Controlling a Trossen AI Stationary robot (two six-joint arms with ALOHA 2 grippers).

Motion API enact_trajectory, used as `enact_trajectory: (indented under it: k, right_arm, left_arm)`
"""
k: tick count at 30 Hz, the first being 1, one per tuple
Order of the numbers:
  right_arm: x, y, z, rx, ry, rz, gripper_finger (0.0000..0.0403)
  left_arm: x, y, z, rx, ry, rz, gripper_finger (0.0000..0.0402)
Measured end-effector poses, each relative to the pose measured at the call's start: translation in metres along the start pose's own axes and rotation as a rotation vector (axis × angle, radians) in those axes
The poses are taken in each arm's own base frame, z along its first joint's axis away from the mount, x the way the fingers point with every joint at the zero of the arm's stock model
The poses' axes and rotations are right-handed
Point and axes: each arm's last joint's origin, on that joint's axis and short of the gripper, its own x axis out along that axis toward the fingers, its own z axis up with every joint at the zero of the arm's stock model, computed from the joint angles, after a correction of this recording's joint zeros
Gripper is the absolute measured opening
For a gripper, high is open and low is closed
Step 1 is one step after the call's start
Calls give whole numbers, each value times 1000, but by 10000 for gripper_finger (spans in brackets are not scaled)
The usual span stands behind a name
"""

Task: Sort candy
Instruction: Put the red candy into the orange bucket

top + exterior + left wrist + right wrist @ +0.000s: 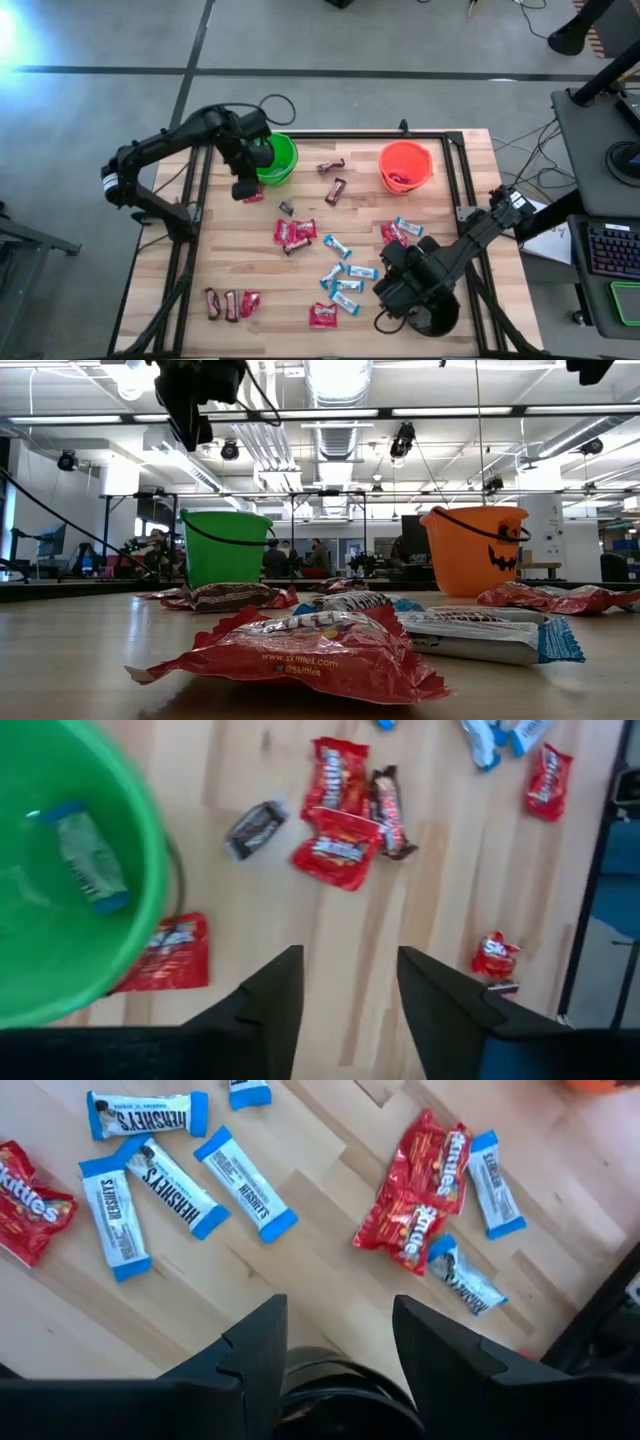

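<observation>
Candy [340, 272] lies scattered over most of the wooden table [250, 335]: light-blue-and-white bars [245, 1183] cluster near the front right, red packets [295, 232] sit mid-table, and dark brown bars [335, 190] lie between the green bucket [280, 158] and the orange bucket [405, 166]. Three more pieces rest near the front left corner [230, 304]. Sorting looks barely begun. One blue-and-white bar [90, 860] already lies inside the green bucket, something reddish shows in the orange one, and a black bucket [432, 318] at the front right sits mostly hidden under the right arm, its contents not visible. Most pieces remain on the table.

The left gripper [345, 985] hovers just beside the green bucket's rim, above a red packet [165, 952] lying against the bucket; its fingers stand apart with nothing between them, which fits a piece just let go into the bucket. The right gripper [335, 1330] hangs over the black bucket, fingers likewise spread and empty, with the blue bars and a red pile [415, 1190] nearby.
</observation>
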Motion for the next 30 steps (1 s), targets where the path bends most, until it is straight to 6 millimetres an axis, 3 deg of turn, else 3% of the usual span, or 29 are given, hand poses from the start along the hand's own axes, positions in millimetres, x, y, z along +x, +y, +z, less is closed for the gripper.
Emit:
enact_trajectory:
  k: [6,12,20,30]
  right_arm:
    - [0,-1,3,-6,-34,-5,174]
    - [-1,-3,8,5,-63,-6,174]
    - [1,-6,21,-3,-81,-17,174]
    - [3,-8,31,-102,-90,-33,174]
  left_arm:
    - [16,-19,5,-35,22,13,171]
    - [53,-34,6,-65,34,15,174]
    - [99,-39,-4,-160,72,7,174]
    - [106,-41,-2,-344,-16,117,174]
